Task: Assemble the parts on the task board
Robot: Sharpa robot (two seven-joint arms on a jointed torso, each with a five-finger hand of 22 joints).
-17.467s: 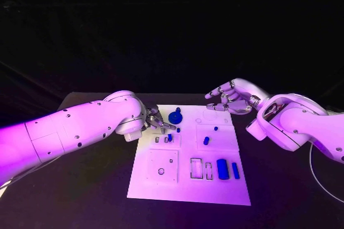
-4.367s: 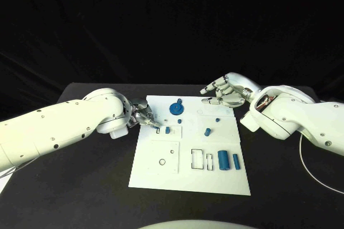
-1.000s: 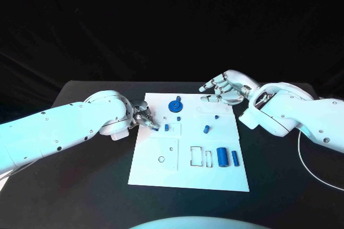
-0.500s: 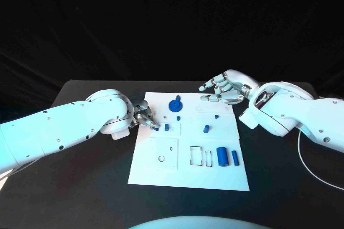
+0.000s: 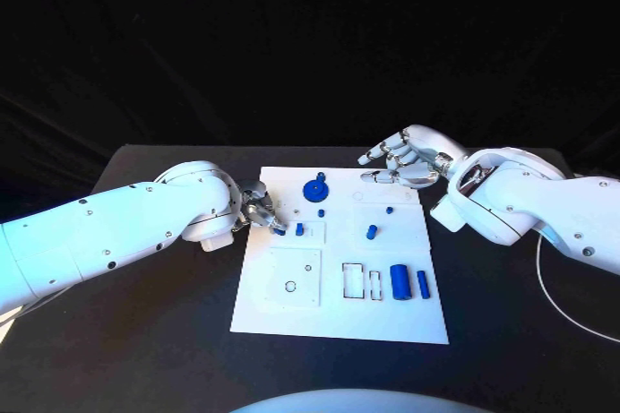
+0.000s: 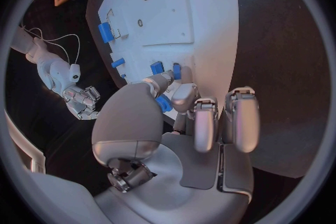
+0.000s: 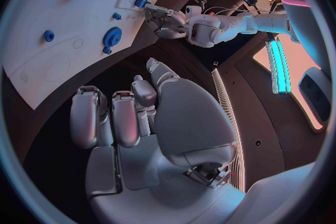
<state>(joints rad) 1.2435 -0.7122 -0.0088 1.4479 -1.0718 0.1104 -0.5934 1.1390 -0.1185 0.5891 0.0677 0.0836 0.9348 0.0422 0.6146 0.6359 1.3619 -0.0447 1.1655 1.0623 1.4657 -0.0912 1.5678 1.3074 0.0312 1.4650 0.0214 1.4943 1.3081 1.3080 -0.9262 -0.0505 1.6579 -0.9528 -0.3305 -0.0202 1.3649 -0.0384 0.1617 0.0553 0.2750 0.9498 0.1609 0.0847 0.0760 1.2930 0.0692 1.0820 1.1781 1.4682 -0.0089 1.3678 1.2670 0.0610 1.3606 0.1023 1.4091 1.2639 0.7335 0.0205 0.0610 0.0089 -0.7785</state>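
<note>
A white task board [image 5: 342, 314] lies in the middle of a black bench [image 5: 142, 341], seen from above. Nearest the robot, on the right of the board, a thick blue cylinder [image 5: 400, 281] and a thinner blue bar [image 5: 423, 284] are laid side by side, just beside two narrow rectangular slots [image 5: 360, 281]. To their left a raised square panel [image 5: 296, 276] with a small round hole is seen. Further back, near the board's middle, a short blue peg [image 5: 370, 231] is set at a slight tilt. On the left edge of the board, the left hand [image 5: 260, 211] is lowered with its fingers [image 6: 170, 83] curled together at a small blue part [image 6: 164, 103], which is pinched between the fingertips just above the board; another small blue block [image 5: 300, 228] stands just beside them. At the far end of the board a blue gear [image 5: 314, 191] with a small knob is seated. Beyond the board's far right corner, the right hand [image 5: 403, 162] is held above the bench, its fingers [image 7: 125, 117] loosely bent and apart, with nothing held in them.
</note>
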